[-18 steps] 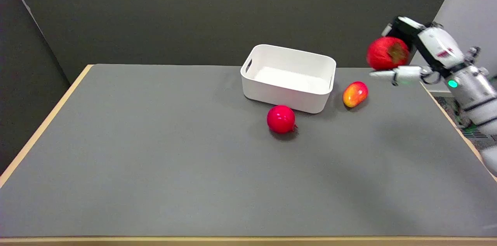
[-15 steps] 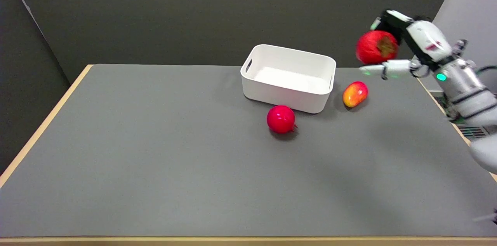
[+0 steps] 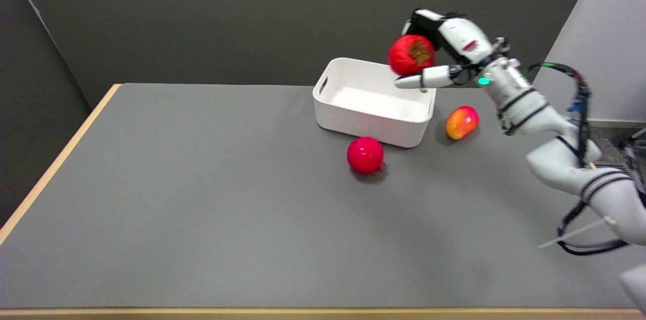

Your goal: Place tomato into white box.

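Note:
A red tomato (image 3: 410, 54) with a brownish stem patch hangs in the air above the right end of the white box (image 3: 348, 119). My right hand (image 3: 444, 50) holds it, fingers wrapped over its top and back, the thumb stretched out underneath. The box is an open white tub with a handle slot in its left wall, standing at the far middle of the grey table; nothing shows inside it.
A glossy red pomegranate-like fruit (image 3: 365, 155) lies just in front of the box. A red-and-yellow mango (image 3: 461, 122) lies to the right of the box, below my forearm. The table's wooden edges run along the left (image 3: 55, 163) and near sides.
My right hand has carried the tomato leftward from over the table's right part to above the box's right end. The box and the two other fruits have not moved.

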`<action>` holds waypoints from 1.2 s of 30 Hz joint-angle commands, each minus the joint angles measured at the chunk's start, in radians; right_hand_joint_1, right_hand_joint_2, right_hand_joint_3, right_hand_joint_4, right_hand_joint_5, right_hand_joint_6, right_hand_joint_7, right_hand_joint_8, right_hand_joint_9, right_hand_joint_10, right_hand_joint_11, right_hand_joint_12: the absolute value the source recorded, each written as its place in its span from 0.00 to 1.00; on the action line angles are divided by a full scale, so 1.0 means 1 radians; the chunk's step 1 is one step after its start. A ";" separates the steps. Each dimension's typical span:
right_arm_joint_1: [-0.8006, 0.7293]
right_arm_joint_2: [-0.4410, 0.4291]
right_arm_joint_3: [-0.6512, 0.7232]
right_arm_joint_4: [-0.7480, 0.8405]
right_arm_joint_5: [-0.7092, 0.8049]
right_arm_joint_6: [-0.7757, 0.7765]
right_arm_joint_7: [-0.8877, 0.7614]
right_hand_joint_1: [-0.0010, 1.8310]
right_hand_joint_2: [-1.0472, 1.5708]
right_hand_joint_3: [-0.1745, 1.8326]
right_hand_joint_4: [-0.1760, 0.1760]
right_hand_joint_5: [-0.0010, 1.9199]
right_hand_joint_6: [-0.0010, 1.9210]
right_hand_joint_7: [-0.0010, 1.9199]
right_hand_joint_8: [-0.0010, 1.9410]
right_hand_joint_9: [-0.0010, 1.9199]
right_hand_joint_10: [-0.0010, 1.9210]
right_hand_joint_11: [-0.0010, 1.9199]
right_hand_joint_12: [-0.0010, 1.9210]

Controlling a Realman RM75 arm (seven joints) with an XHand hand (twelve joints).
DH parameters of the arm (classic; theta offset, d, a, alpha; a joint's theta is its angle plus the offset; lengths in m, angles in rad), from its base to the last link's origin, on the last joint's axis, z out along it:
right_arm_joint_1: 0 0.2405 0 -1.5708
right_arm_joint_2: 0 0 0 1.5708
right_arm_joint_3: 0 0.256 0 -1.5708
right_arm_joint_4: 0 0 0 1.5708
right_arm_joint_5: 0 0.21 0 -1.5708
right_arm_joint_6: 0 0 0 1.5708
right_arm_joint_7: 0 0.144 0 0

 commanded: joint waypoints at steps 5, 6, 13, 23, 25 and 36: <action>0.464 -0.281 -0.256 -0.562 -0.204 -0.173 -0.003 0.65 0.83 0.23 0.00 0.35 0.76 0.38 0.76 0.45 0.73 0.38 0.94; 0.473 -0.285 -0.256 -0.580 -0.204 -0.179 -0.003 0.65 0.83 0.23 0.00 0.35 0.76 0.38 0.76 0.45 0.72 0.38 0.94; 0.482 -0.284 -0.239 -0.620 -0.202 -0.254 -0.067 0.64 0.83 0.24 0.13 0.32 0.75 0.44 0.76 0.44 0.70 0.38 0.92; 0.438 -0.264 -0.205 -0.574 -0.196 -0.253 -0.069 0.64 0.84 0.20 0.14 0.31 0.76 0.43 0.77 0.44 0.69 0.38 0.91; 0.416 -0.253 -0.195 -0.533 -0.195 -0.255 -0.064 0.64 0.85 0.20 0.15 0.30 0.76 0.43 0.76 0.44 0.68 0.38 0.91; 0.305 -0.189 -0.168 -0.370 -0.076 -0.249 -0.062 0.22 0.65 0.57 0.74 0.10 0.23 0.12 0.17 0.07 0.35 0.08 0.65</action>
